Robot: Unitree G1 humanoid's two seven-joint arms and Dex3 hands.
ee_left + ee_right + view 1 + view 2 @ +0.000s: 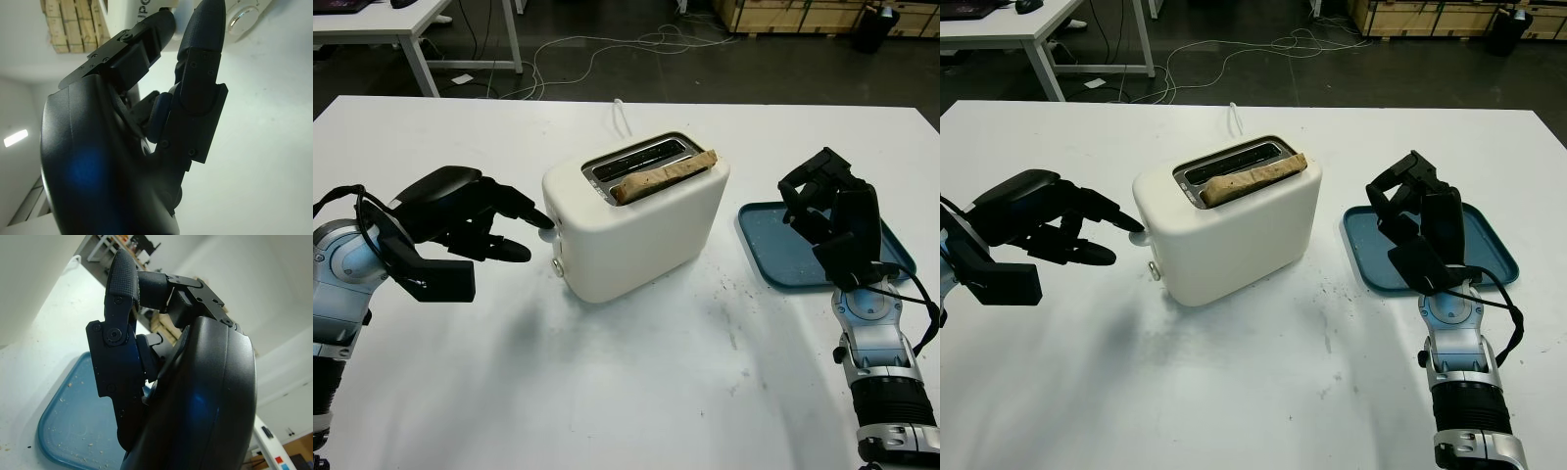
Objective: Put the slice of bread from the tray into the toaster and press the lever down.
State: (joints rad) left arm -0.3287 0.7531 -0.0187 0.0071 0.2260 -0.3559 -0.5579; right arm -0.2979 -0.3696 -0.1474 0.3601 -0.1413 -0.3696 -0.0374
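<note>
A white toaster [646, 230] stands in the middle of the table. A slice of bread [664, 176] sits in its nearer slot, the top edge sticking out. My left hand [533, 237] is open at the toaster's left end, with one fingertip [546, 221] against the small white lever [1141, 235]. Below the lever is a round dial [242, 17]. The blue tray [773, 250] lies to the right of the toaster with only crumbs on it. My right hand [808, 191] is raised over the tray's near side, closed, holding nothing.
The toaster's white cable [623, 116] runs off toward the table's far edge. Crumbs dot the tabletop in front of the toaster and tray. Beyond the table are a white desk [372, 29], floor cables and wooden crates [803, 15].
</note>
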